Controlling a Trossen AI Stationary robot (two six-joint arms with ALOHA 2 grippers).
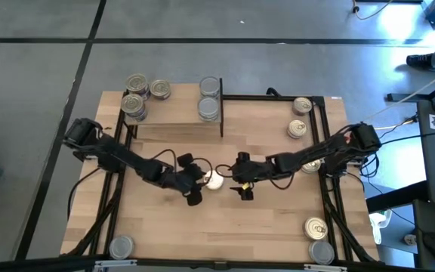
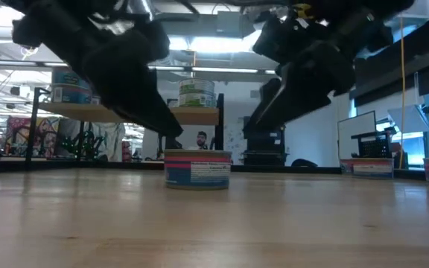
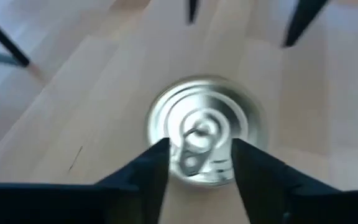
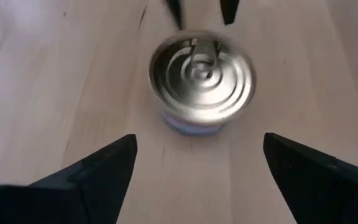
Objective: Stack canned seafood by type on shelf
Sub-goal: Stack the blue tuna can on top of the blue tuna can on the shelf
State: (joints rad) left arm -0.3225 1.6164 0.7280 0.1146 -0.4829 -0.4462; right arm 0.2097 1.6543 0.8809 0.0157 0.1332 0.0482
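Canned seafood tin [image 1: 214, 180] with a pull-tab lid sits upright mid-bench [image 1: 263, 227], between both arms. Left pincer [image 3: 194, 163] hangs close over it, fingers [image 3: 146, 171] parted above the lid; whether they touch cannot be told. Right pincer [image 4: 197, 168], just beside the tin, is spread wide and empty. More tins [image 1: 210, 98] stand stacked on the shelf [image 1: 172, 113]

Upright pull-tab tin [image 1: 214, 180] mid-table; stacked tins on shelf [image 1: 174, 113].
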